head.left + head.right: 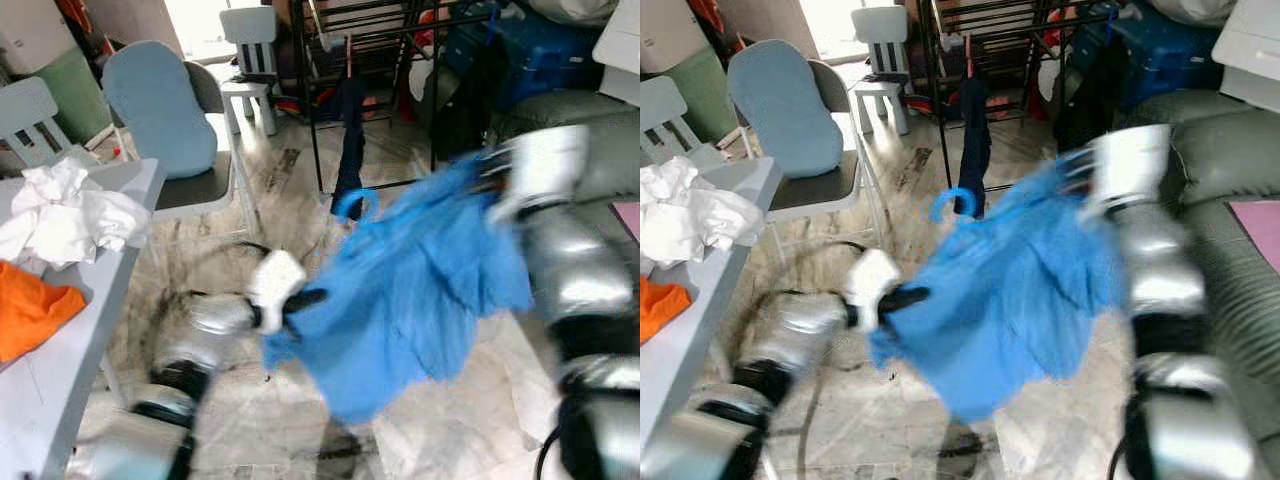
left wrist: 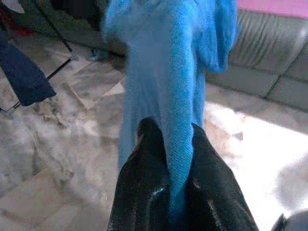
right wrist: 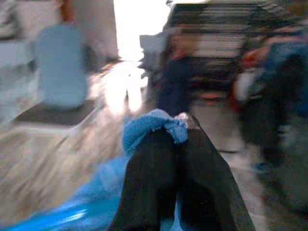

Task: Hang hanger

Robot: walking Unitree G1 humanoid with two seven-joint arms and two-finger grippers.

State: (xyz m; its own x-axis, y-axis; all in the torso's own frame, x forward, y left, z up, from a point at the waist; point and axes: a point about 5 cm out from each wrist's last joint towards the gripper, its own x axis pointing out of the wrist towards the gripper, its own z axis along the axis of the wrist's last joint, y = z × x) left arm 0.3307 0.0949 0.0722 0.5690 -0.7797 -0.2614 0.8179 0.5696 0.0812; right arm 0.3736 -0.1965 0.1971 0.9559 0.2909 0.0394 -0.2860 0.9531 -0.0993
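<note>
Hanger (image 1: 352,203) carries a blue shirt (image 1: 410,300), apparently pinched by left pincer (image 2: 168,144) and right pincer (image 3: 179,126).

A pale grey table (image 1: 70,350) is standing at the robot's left, and a crumpled heap of white cloth (image 1: 62,215) is lying on its far part, with a bright orange cloth (image 1: 32,308) lying nearer on the same top, just beside the white heap. The marbled, pale stone tile floor (image 1: 290,420) is carrying a folding chair with a light blue cushion (image 1: 168,120), a small white child's chair (image 1: 250,60) and a black metal drying rack (image 1: 375,95), all standing directly on it.
</note>
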